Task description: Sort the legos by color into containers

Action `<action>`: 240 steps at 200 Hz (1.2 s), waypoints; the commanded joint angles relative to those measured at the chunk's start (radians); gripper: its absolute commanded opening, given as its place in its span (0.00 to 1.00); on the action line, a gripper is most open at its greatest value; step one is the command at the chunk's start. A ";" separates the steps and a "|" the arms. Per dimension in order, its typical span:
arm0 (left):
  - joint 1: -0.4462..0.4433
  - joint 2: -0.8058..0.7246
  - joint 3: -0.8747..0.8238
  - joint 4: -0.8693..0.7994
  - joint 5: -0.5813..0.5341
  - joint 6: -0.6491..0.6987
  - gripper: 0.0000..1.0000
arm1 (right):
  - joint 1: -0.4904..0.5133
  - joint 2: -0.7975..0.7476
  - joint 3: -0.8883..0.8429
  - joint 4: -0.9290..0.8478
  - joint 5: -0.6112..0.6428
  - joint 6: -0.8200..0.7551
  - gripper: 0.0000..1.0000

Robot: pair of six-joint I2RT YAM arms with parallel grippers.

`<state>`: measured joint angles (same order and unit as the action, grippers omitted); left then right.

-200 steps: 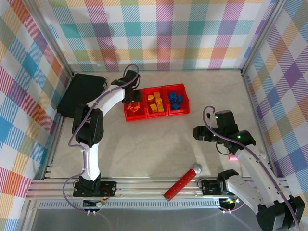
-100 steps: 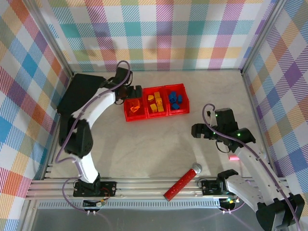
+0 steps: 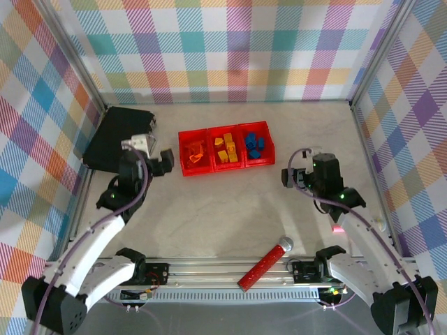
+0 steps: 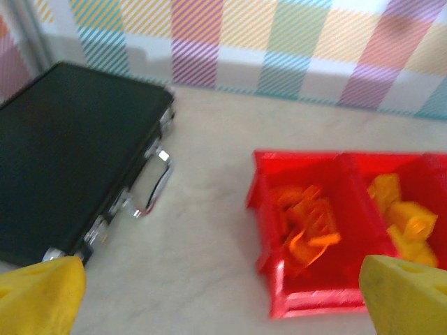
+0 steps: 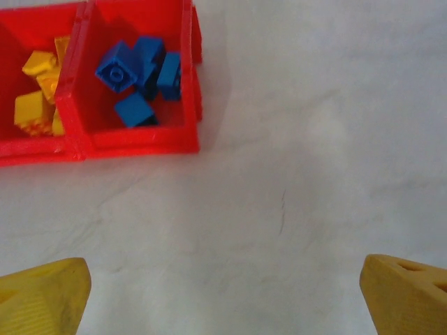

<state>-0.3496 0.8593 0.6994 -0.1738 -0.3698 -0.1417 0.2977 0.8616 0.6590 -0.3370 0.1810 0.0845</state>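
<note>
Three joined red containers (image 3: 241, 164) stand at the back middle of the table. The left bin holds orange legos (image 3: 195, 153), the middle one yellow legos (image 3: 226, 148), the right one blue legos (image 3: 254, 144). My left gripper (image 3: 155, 155) hovers left of the bins, open and empty. Its wrist view shows the orange legos (image 4: 307, 223) and yellow legos (image 4: 405, 216) ahead between wide yellow fingertips (image 4: 38, 293). Right of the bins, my right gripper (image 3: 297, 178) is open and empty over bare table. The blue legos (image 5: 140, 77) lie in the bin ahead of its fingertips (image 5: 408, 293).
A flat black case (image 3: 119, 136) lies at the back left, close to my left gripper, its handle (image 4: 150, 185) facing the bins. A long red cylinder with a silver ball end (image 3: 264, 265) rests near the front rail. Checked walls close in three sides.
My left arm pulled back from over the orange bin to the left and nearer, and its jaws opened wide. The right gripper's jaws also opened, and it shifted slightly back toward the bins.
</note>
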 commanded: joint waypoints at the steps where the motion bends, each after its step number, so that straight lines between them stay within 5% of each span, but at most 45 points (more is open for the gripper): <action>1: 0.009 -0.107 -0.143 0.178 -0.081 0.070 1.00 | -0.017 -0.032 -0.132 0.352 0.043 -0.221 0.99; 66: 0.012 -0.105 -0.356 0.428 -0.213 0.158 1.00 | -0.185 0.302 -0.278 0.755 -0.153 -0.130 0.99; 92: 0.021 0.043 -0.461 0.724 -0.248 0.191 1.00 | -0.204 0.448 -0.244 0.880 -0.316 -0.174 0.99; 116: 0.038 0.238 -0.475 0.927 -0.204 0.270 1.00 | -0.207 0.560 -0.222 0.981 -0.332 -0.249 0.99; 149: 0.096 0.522 -0.428 1.141 -0.122 0.291 1.00 | -0.301 0.617 -0.243 1.094 -0.383 -0.136 0.99; 159: 0.105 0.568 -0.394 1.127 -0.096 0.254 1.00 | -0.314 0.705 -0.286 1.296 -0.369 -0.094 0.99; 180: 0.135 0.675 -0.339 1.122 -0.035 0.251 0.99 | -0.323 0.682 -0.292 1.272 -0.362 -0.094 0.99; 197: 0.225 0.707 -0.350 1.121 0.184 0.205 1.00 | -0.323 0.680 -0.277 1.238 -0.330 -0.081 0.99; 203: 0.228 0.755 -0.350 1.222 0.184 0.218 1.00 | -0.322 0.671 -0.269 1.212 -0.302 -0.073 0.99; 213: 0.235 0.694 -0.306 1.020 0.195 0.192 1.00 | -0.321 0.675 -0.252 1.179 -0.255 -0.059 0.99; 240: 0.254 0.723 -0.294 1.050 0.176 0.169 1.00 | -0.312 0.671 -0.249 1.164 -0.241 -0.065 0.99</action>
<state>-0.1074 1.5776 0.3794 0.8715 -0.2428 0.0700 -0.0238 1.5311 0.3882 0.8104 -0.0948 -0.0036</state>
